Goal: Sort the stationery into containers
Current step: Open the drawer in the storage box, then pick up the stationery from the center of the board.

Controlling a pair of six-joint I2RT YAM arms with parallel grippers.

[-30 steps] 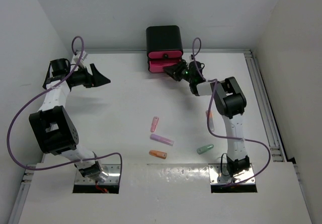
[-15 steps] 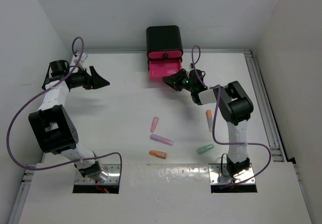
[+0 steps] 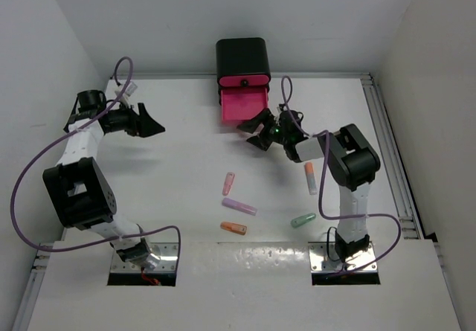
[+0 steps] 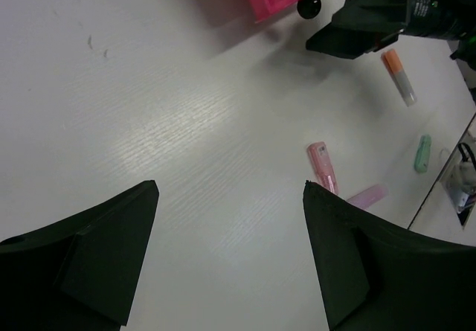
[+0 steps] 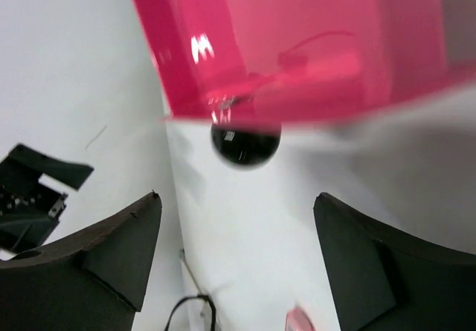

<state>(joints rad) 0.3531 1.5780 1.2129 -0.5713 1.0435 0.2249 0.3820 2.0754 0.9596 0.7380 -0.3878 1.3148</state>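
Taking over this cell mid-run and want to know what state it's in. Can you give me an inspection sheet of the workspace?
Surface: white table, sticks loose on it.
Job's things: pink stick, purple stick, orange stick, green stick and orange-white stick unsorted; lower pink drawer pulled out of black box.
Clutter: nothing seen.
Grippers: left gripper open, empty; right gripper open, near the drawer's knob, not touching.
Cables: purple cables loop off both arms.
Surroundings: white walls; metal rail along the right edge.
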